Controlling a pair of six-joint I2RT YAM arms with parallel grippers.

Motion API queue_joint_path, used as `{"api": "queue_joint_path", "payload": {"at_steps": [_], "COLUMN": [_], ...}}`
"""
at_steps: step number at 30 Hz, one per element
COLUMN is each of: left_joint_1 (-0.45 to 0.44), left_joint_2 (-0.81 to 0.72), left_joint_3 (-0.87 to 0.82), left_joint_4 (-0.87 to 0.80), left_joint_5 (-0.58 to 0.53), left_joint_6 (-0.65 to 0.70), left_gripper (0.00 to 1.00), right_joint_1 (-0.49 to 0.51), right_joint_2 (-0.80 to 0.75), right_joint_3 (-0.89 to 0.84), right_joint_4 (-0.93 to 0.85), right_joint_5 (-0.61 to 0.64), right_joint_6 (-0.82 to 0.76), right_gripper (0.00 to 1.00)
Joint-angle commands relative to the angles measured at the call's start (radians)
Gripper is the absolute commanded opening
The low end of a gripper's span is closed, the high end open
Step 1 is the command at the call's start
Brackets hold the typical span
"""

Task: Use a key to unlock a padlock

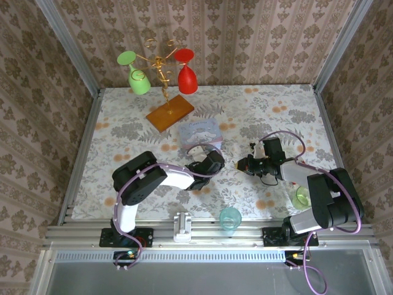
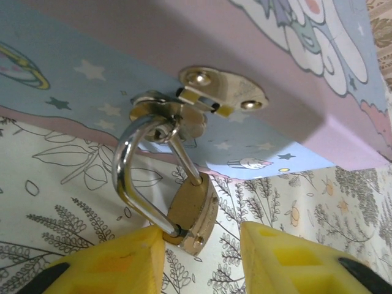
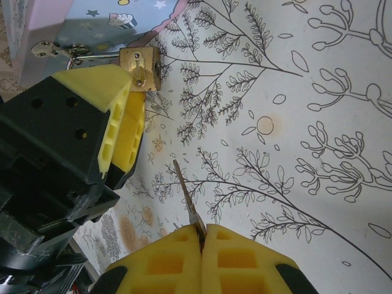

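The left gripper (image 2: 202, 248) stands with its yellow fingers apart and the small brass padlock with a silvery shackle (image 2: 195, 211) between them. One finger touches the padlock's lower corner, and floral tablecloth (image 2: 61, 184) shows in the gap beside the other. The shackle hangs from the metal hasp (image 2: 223, 92) on the lower edge of the pastel printed tin box (image 2: 153, 37), just ahead of the fingertips. The right gripper (image 3: 202, 236) is clamped on the thin dark key (image 3: 185, 190). Its blade points forward over open cloth, with the padlock farther ahead and to the left. The box is printed with stars and cartoon figures.
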Motion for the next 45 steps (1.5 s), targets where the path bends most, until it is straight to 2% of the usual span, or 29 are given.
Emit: {"api": "queue_joint_path", "payload": {"at_steps": [1,5,7,12,13,19,22,28,32,36,41,45], "left_joint_1": [0.002,-0.005,-0.001,0.001,0.002,0.007,0.019,0.056,0.101,0.114,0.112,0.116], "left_joint_2": [0.082,0.096,0.097,0.086,0.077,0.0,-0.031,-0.03,0.018,0.0,-0.063,-0.082], "left_joint_3": [-0.009,0.003,0.003,0.004,-0.004,-0.087,-0.14,-0.217,-0.282,-0.302,-0.312,-0.356], "left_joint_4": [-0.135,-0.133,-0.125,-0.128,-0.116,-0.048,0.051,0.274,0.509,0.512,0.432,0.476], "left_joint_5": [-0.033,-0.06,-0.068,-0.052,-0.044,0.013,0.076,0.272,0.412,0.449,0.454,0.474], "left_joint_6": [-0.003,0.005,0.016,0.041,0.047,0.077,0.107,0.147,0.159,0.152,0.152,0.143], "left_gripper": [0.33,0.24,0.15,0.07,0.0,0.0,0.0,0.0,0.0,0.0,0.0,0.0], "right_joint_1": [-0.004,-0.006,-0.006,-0.006,-0.004,-0.004,0.009,0.053,0.052,0.053,0.053,0.057], "right_joint_2": [0.016,0.016,0.013,0.017,0.022,0.068,0.106,0.171,0.209,0.244,0.28,0.329], "right_joint_3": [-0.01,-0.009,-0.013,-0.02,-0.022,-0.009,0.017,0.065,0.086,0.117,0.183,0.244], "right_joint_4": [0.011,0.008,0.015,0.034,0.05,0.086,0.092,0.122,0.112,0.088,0.067,0.029], "right_joint_5": [-0.02,-0.02,-0.024,-0.025,-0.034,-0.073,-0.099,-0.18,-0.244,-0.211,-0.125,-0.118], "right_joint_6": [0.005,0.005,0.009,0.026,0.037,0.061,0.062,0.056,0.01,-0.014,-0.028,-0.065], "right_gripper": [0.0,0.0,0.0,0.0,0.0,0.0,0.0,0.0,0.0,0.0,0.0,0.0]}}
